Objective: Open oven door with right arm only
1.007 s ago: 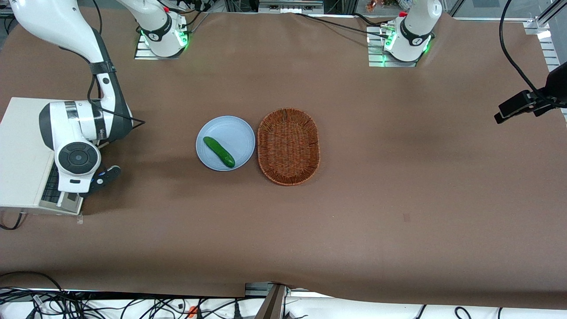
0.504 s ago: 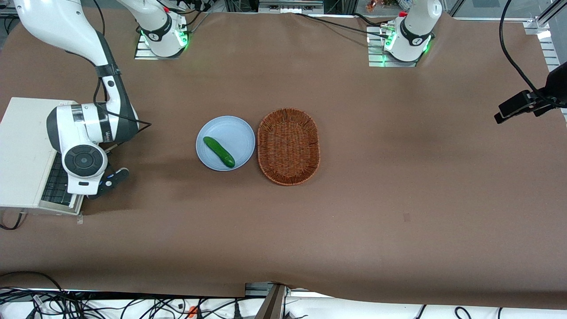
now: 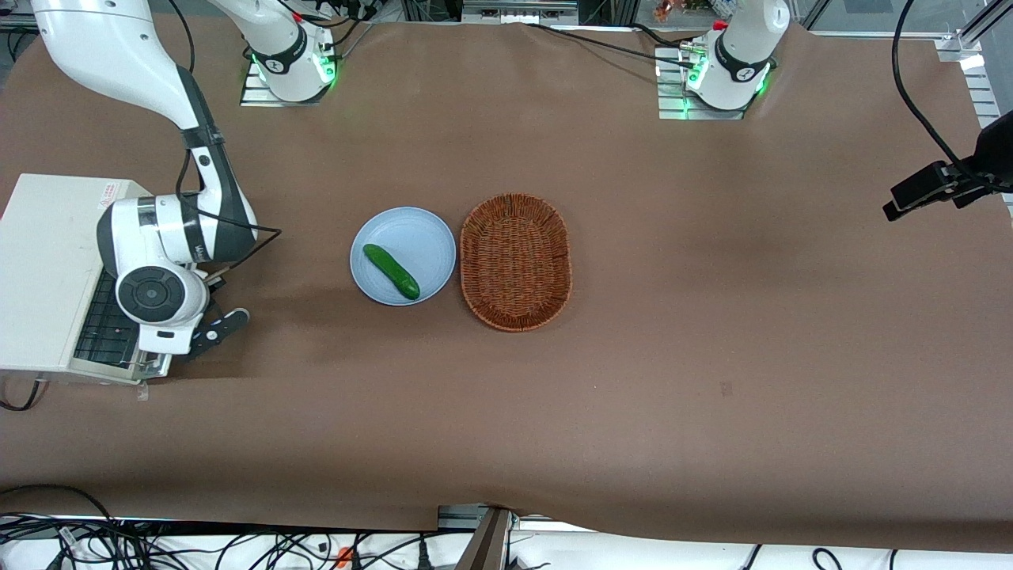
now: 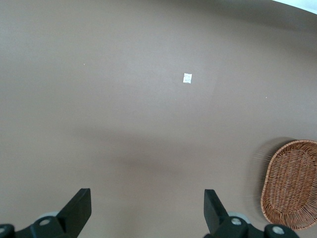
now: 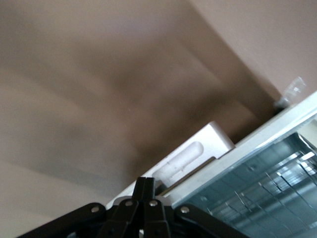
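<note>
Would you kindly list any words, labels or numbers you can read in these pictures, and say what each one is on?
Nothing reads clearly.
Red-and-white sticker on the toaster oven top: too small to read.
Dark lettering on the right arm beside its dark wrist band: too small to read.
Round marks on both arm bases: symbols, no legible text.
The gripper in front of the oven door carries no text.

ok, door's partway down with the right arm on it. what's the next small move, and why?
Probably keep pulling the handle down and away from the toaster oven, toward the plate. The oven door is only partly lowered: the rack shows in the gap, and the door's edge sits just past the oven body. The tool looks shut on the handle, so no regrasp seems needed.
</note>
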